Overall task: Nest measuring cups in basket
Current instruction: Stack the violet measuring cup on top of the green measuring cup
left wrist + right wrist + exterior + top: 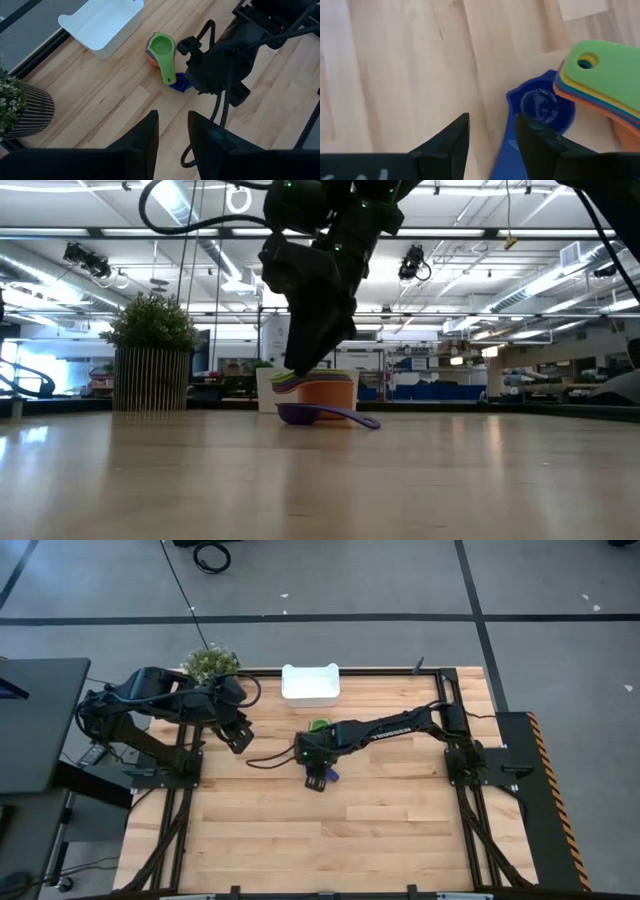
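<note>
Wooden plank table [300,830]: nested stack of plastic measuring cups, green on top [162,50], sits mid-table near white rectangular plastic basket [310,683]. Right tool [490,135], parted and empty, hovers over small blue plastic cup [540,107] beside the stack. Left tool [172,135] waits near potted plant [210,663], narrowly parted, empty.

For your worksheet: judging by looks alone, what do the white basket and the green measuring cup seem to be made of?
Basket: probably plastic, smooth white walls and rounded corners in one moulded piece. Green measuring cup: probably plastic too, with uniform bright colour, a slight sheen and a flat moulded handle.
</note>
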Controlling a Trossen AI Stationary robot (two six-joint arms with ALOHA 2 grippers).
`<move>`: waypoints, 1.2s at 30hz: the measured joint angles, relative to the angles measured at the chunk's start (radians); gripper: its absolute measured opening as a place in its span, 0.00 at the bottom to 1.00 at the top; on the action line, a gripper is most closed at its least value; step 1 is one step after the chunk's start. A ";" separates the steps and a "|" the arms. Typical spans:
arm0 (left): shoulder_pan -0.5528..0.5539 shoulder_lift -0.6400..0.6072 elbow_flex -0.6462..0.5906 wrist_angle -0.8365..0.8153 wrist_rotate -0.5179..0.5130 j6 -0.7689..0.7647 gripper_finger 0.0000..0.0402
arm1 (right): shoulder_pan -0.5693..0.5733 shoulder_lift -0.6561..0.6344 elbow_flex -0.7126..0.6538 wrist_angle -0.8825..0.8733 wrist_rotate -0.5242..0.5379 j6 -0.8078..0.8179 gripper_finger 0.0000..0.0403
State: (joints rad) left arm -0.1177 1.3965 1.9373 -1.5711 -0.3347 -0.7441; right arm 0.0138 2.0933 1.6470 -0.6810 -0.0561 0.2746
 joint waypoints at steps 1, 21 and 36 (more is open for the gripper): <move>0.000 0.000 0.000 0.000 0.000 0.000 0.28 | 0.001 0.000 0.000 -0.002 0.014 -0.010 0.40; 0.000 0.000 0.000 0.000 0.000 0.000 0.28 | -0.002 0.001 -0.023 0.016 0.018 -0.147 0.40; 0.000 0.000 0.000 0.000 0.000 0.000 0.28 | -0.003 0.001 -0.096 0.075 0.040 -0.155 0.40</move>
State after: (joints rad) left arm -0.1177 1.3964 1.9373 -1.5711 -0.3347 -0.7444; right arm 0.0108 2.0945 1.5506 -0.6055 -0.0161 0.1195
